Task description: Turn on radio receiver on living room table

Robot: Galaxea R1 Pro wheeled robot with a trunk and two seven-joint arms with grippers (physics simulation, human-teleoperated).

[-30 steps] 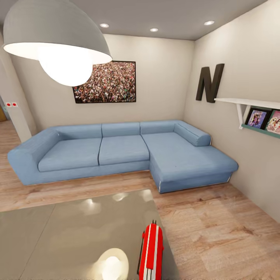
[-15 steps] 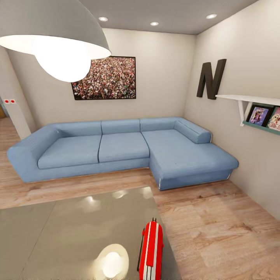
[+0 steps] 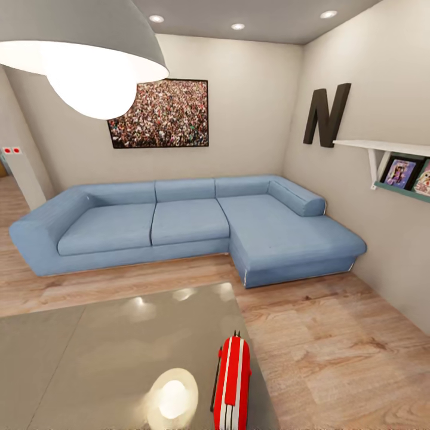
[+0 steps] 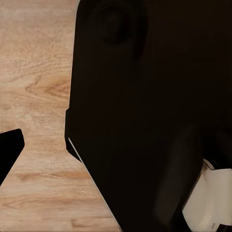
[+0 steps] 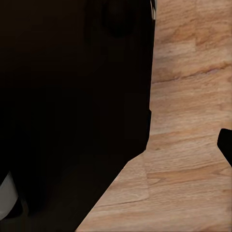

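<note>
Broadly, a living room with a light wood floor (image 3: 334, 346) and a blue L-shaped sofa (image 3: 185, 227) along the far wall; the low glossy grey worktop (image 3: 107, 346) lies near. On the worktop's near right edge stands the red radio receiver (image 3: 233, 385), unreached, probably because the robot is approaching. Each wrist view shows dark robot body over floor; whether either pincer is wide or narrow, I cannot tell.

Broad matte black body panel (image 4: 145, 96) with angled edges, white rounded part (image 4: 210, 198), black fingers (image 4: 9, 147)
</note>
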